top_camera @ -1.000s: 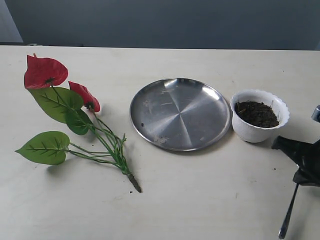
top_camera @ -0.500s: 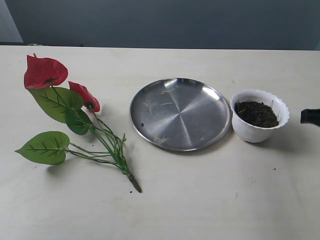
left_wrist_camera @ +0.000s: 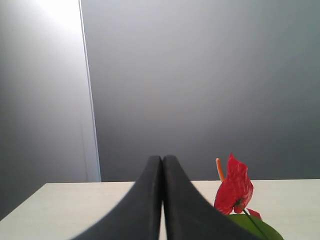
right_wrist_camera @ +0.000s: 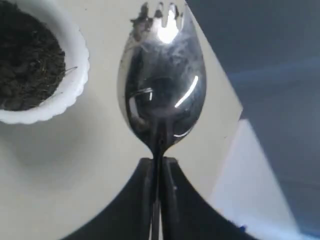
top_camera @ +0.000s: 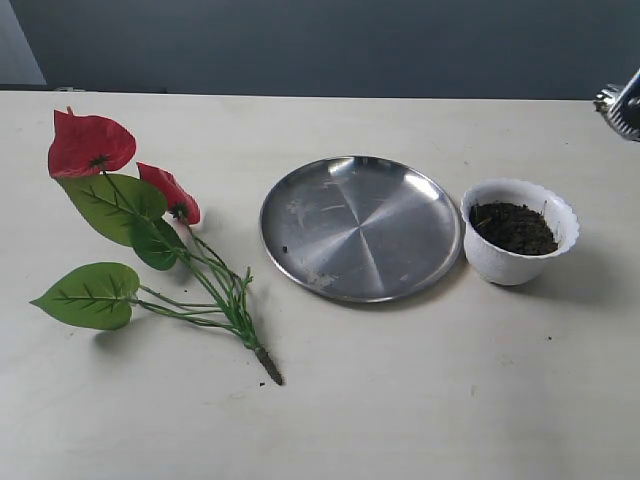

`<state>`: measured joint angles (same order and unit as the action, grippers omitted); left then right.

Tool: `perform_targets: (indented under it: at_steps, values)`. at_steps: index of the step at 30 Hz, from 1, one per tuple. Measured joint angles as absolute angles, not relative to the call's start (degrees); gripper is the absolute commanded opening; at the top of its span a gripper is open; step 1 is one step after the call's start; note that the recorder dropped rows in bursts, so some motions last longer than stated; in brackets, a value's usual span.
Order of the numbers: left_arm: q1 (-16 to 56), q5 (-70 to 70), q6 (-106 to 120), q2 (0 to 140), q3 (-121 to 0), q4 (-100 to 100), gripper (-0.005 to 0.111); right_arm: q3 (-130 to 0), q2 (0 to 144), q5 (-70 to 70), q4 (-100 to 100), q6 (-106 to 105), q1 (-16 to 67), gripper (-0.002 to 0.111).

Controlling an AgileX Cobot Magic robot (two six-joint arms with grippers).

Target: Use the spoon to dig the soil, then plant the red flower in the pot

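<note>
The right gripper (right_wrist_camera: 159, 175) has its black fingers clamped on the handle of the shiny silver metal spoon (right_wrist_camera: 162, 85), whose tip carries short tines; its bowl hangs beside the small white scalloped pot (right_wrist_camera: 75, 75). No readable writing appears on any item. The dark crumbly soil (top_camera: 513, 227) fills the pot, which stands just right of the round steel plate (top_camera: 360, 227). The artificial red flower (top_camera: 140, 230) lies flat at table left. The left gripper (left_wrist_camera: 162, 200) is pressed closed, empty.
</note>
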<state>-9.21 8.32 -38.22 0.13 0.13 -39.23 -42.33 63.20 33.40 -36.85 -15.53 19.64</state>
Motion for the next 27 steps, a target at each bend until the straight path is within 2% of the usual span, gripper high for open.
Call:
perform_targets:
  at_steps: [11,20,27]
  values:
    - [-9.2,8.3,-38.2,0.1,0.1,-39.2,0.000,-34.8,70.5,37.7,-72.4,-17.8,35.6,-0.001]
    - [-9.2,8.3,-38.2,0.1,0.1,-39.2,0.000,-34.1,86.8,44.2,-86.5,-9.2,42.1,-0.001]
    - [-9.2,8.3,-38.2,0.1,0.1,-39.2,0.000,-37.5,92.4,48.8,-88.8,-2.9,42.9,-0.001]
